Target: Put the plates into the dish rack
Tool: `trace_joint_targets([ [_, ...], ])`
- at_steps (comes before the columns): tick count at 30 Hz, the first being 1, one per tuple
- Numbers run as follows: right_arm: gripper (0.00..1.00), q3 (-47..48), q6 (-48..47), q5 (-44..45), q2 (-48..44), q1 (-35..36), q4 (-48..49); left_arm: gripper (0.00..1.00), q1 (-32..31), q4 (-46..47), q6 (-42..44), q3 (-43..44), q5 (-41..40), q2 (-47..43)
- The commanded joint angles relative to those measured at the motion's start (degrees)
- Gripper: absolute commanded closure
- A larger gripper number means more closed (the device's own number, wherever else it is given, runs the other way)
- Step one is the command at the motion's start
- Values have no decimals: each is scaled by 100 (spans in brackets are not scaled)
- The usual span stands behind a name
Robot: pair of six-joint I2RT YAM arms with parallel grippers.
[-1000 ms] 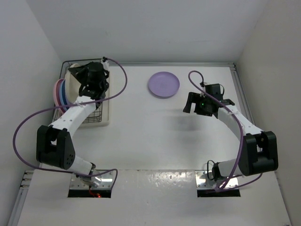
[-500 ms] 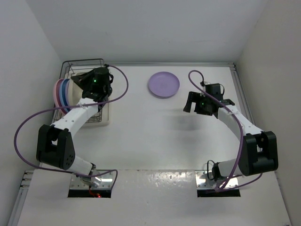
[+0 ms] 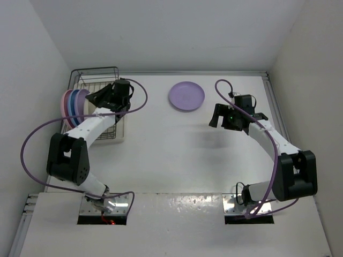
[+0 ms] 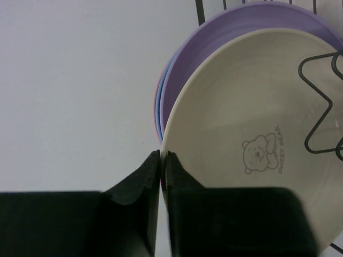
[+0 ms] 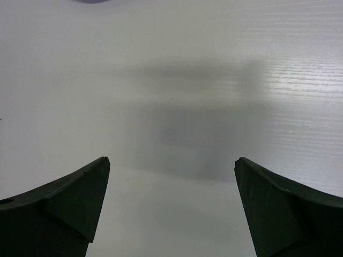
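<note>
The dish rack (image 3: 94, 70) stands at the far left on its pale tray. A pink plate (image 3: 65, 105), a blue plate (image 4: 164, 80) and a lilac plate (image 4: 214, 37) stand upright in it, side by side. The cream plate (image 4: 241, 107), with a bear print, stands to the right of them against the rack's wire (image 4: 316, 123). My left gripper (image 4: 161, 158) is shut on the cream plate's rim, and in the top view it (image 3: 100, 97) sits at the rack's right side. The second lilac plate (image 3: 186, 96) lies flat on the table. My right gripper (image 3: 231, 120) hovers open and empty over bare table (image 5: 171, 166).
White walls enclose the table on the left, back and right. The rack sits tight in the far left corner. A purple cable (image 3: 140, 88) loops from each arm.
My left gripper has swung from above the rack's middle toward its right side and turned. The far end of the rack now shows uncovered. The right arm has not moved.
</note>
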Motion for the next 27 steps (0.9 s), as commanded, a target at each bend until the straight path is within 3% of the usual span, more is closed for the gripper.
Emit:
trace_joint_targets([
  [1, 0, 3, -100, -1, -203, 36, 184, 80, 99, -356, -536, 535, -68, 104],
  [6, 0, 65, -117, -63, -194, 27, 176, 39, 151, -356, -484, 808, -129, 158],
  [10, 0, 117, -100, -106, -132, 27, 184, 27, 213, -408, -484, 1475, -191, 290],
  [14, 0, 197, -100, -168, -45, 27, 149, 25, 160, -409, -422, 2274, -191, 395],
  [20, 0, 302, -56, -256, 52, 27, 132, 25, -524, -409, -553, 3075, 221, 623],
  [24, 0, 416, 76, -326, 114, -51, 132, 22, -1262, -855, -1027, 3697, 1062, 1184],
  [26, 0, 416, 163, -361, 114, -61, 211, 22, -1631, -1834, -1553, 4189, 1599, 1919],
  [27, 0, 425, 207, -396, 122, -130, 237, 22, -1694, -2233, -2200, 4888, 2437, 2229],
])
